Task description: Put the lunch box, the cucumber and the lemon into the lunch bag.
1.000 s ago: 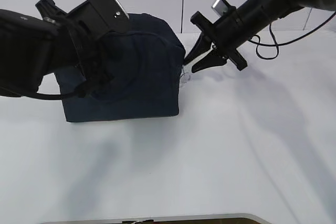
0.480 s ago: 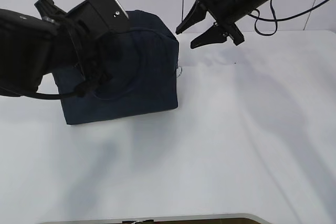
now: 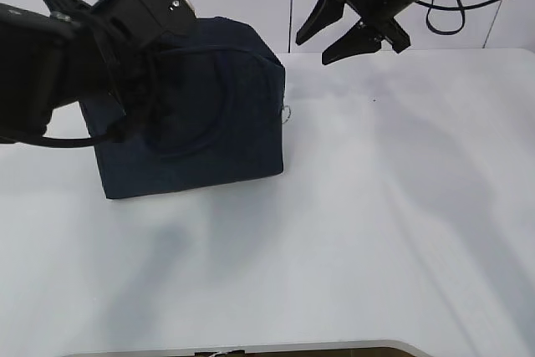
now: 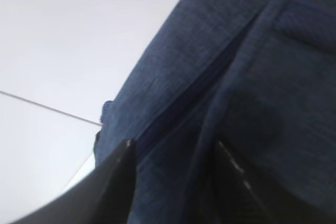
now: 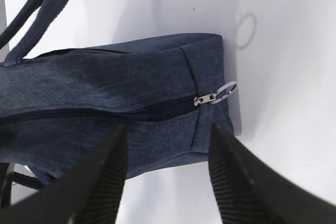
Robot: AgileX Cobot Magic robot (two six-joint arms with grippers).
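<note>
The dark navy lunch bag (image 3: 221, 123) stands on the white table (image 3: 384, 206), left of centre. Its zipper (image 5: 105, 113) is open up to the slider, and the silver ring pull (image 5: 224, 90) hangs free at the bag's end. My left gripper (image 4: 173, 148) is pressed close against the bag's side, its jaws apart with a fold of navy fabric between them. My right gripper (image 3: 313, 52) hovers open in the air to the upper right of the bag, holding nothing. The lunch box, the cucumber and the lemon are out of view.
The bulky black left arm (image 3: 50, 64) covers the bag's left part. One loop handle (image 5: 37, 9) sticks out on the bag's far side. White table stretches right of and in front of the bag, down to its near edge (image 3: 251, 349).
My right gripper has let go at the ring pull, opened wide and risen up and away from the bag's corner. My left gripper's jaws have parted at the bag, and that arm has lifted slightly.
</note>
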